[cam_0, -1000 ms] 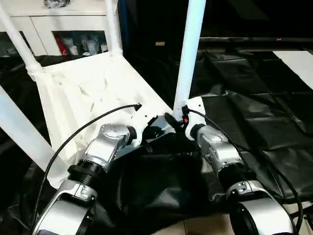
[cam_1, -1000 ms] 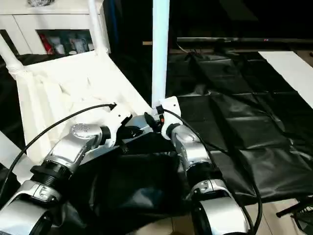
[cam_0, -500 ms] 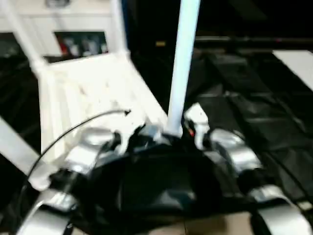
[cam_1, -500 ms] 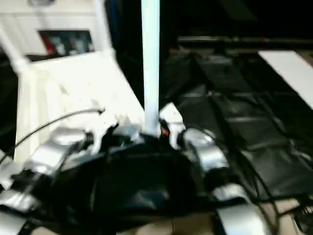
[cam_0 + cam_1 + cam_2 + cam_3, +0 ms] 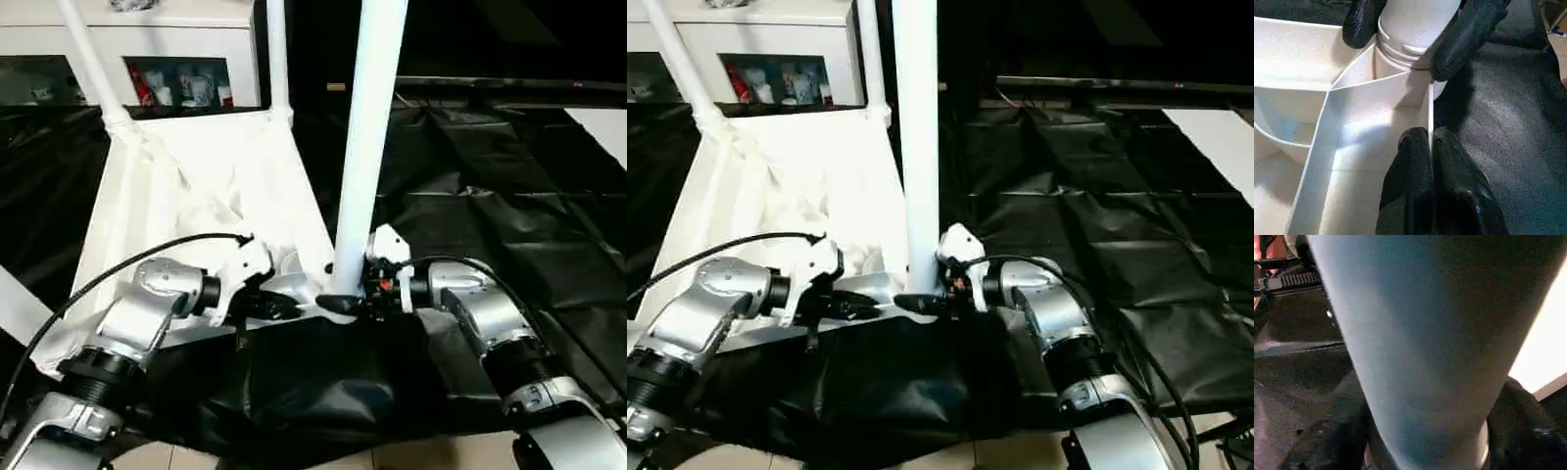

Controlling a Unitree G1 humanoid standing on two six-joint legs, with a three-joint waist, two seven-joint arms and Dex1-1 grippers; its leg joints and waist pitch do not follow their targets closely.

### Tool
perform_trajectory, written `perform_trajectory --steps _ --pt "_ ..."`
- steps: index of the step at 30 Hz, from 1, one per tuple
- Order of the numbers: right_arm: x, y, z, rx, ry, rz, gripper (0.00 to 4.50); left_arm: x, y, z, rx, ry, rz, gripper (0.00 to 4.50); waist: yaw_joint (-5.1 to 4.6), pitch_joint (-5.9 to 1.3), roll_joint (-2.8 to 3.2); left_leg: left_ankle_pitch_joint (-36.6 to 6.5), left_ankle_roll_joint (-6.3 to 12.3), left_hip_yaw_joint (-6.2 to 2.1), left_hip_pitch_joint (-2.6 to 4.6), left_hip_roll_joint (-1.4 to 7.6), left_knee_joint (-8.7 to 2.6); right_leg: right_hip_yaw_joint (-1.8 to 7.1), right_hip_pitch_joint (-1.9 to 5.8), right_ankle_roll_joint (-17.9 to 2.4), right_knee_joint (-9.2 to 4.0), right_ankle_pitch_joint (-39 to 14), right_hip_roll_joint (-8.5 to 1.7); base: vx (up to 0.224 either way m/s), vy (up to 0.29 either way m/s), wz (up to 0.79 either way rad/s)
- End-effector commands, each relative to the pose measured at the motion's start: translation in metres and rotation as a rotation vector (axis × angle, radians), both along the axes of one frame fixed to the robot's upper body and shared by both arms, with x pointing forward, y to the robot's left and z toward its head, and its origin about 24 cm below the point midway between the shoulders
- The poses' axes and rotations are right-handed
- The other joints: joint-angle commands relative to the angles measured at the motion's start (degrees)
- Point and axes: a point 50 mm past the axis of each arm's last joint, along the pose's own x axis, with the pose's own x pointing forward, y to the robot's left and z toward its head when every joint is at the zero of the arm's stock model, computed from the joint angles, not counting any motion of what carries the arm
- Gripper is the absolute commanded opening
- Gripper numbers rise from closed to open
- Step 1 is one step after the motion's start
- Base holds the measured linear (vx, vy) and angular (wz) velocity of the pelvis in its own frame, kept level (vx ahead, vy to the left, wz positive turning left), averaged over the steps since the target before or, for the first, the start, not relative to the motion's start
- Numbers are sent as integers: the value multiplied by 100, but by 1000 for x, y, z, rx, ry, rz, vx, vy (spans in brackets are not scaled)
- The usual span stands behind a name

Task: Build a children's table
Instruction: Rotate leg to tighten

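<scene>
while the tabletop (image 5: 196, 196) lies upside down on black sheeting (image 5: 509, 225), ribs up, both arms work its near corner.
near leg (image 5: 367, 147): upright in the corner socket, base ringed.
right gripper (image 5: 1410, 34): black fingers (image 5: 1469, 34) clamped around the leg's base.
left gripper (image 5: 1431, 161): fingers together, pinching the tabletop's thin edge wall just beside the socket.
far legs (image 5: 93, 64): standing in the rear corners.
background: white cabinet (image 5: 147, 39).

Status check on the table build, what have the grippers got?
Right gripper shut on near white tube leg at its base. Left gripper shut on white plastic tabletop edge wall. Leg upright in corner socket. Nothing in the way.
</scene>
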Motion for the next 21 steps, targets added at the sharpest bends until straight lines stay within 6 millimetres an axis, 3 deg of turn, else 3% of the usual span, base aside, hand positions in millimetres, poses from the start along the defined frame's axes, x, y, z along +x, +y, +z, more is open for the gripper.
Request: perform_trajectory --steps 1,4,7,14,17,21 --pt "-3 6 1 3 -2 39 281 -4 -16 11 -67 -30 -99 0 -16 -408 -14 -656 354 -54 87 259 -356 309 272 -1387 -383 -293 -491 0 0 0" --pt "-4 7 1 8 6 41 274 -3 -16 11 -66 -37 -87 0 -14 -415 -19 -585 387 -53 85 257 -347 305 274 -1404 -370 -170 -484 0 0 0" --pt "-2 11 -2 40 22 -28 268 10 -23 12 -93 -76 32 0 -9 -412 -18 -643 378 -48 103 262 -346 308 259 -1409 -383 -212 -484 0 0 0" --pt "16 25 -14 33 27 -355 266 37 -41 16 -93 -156 245 0 -78 -395 -24 -884 107 -73 101 226 -375 314 282 -1225 -467 -926 -515 0 0 0" --pt "24 39 -18 32 55 -529 266 47 -56 17 -78 -187 339 0 -140 -397 -12 -874 24 -73 113 217 -379 319 261 -1232 -471 -904 -498 0 0 0" --pt "28 54 -18 27 61 -649 266 52 -70 19 -89 -212 393 0 -183 -422 -4 -720 92 -78 79 213 -368 317 289 -1262 -435 -518 -495 0 0 0"
